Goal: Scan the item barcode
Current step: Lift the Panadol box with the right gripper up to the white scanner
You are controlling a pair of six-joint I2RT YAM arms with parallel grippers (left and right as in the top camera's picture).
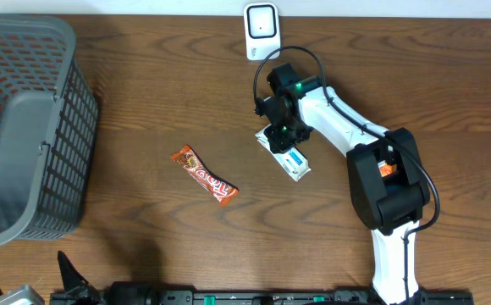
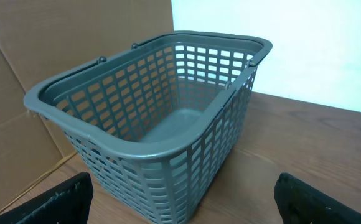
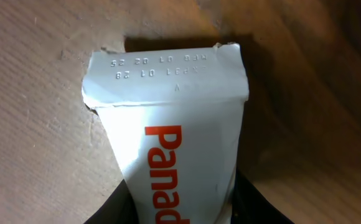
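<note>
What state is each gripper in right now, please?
Left gripper: open, holding nothing.
Right gripper: closed on the white packet.

Brown wood table (image 1: 144, 102); white wall (image 2: 305, 43) behind.

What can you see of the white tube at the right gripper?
The tube is white, its flat crimped end stamped with embossed codes, red lettering "Panad" running along the body; overhead shows blue near the other end. It looks like soft laminate, slightly dented at the crimp. It lies diagonally on the table, with the right gripper closed on its sides.
</note>
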